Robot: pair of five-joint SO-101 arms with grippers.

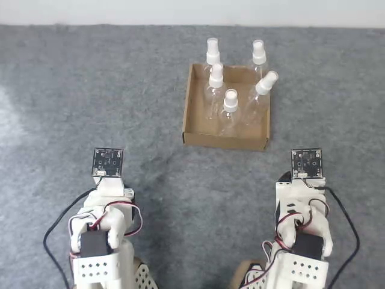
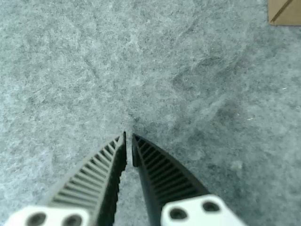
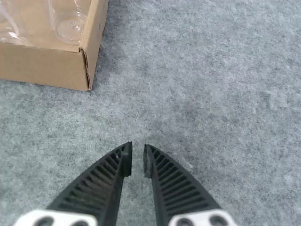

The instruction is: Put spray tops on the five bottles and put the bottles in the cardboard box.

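Cardboard box (image 1: pixel 224 140) sat on mat (image 1: pixel 90 90), far side, right of centre. Five bottles stood in box:
- back-left bottle (image 1: pixel 212 57) and back-right bottle (image 1: pixel 258 57) at rear wall
- middle bottle (image 1: pixel 215 84) before back-left one
- front bottle (image 1: pixel 230 111) nearest front wall
- tilted bottle (image 1: pixel 261 90) at right side

Left arm (image 1: pixel 105 205) was near-left, right arm (image 1: pixel 304 205) near-right. Box lay ahead, nearer right arm.

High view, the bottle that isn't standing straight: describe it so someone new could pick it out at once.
Find the cardboard box at the far middle of the grey mat. By its wall on the right arm's side is a clear bottle. Its white spray top tilts out towards that wall, while the other four bottles point theirs straight up.
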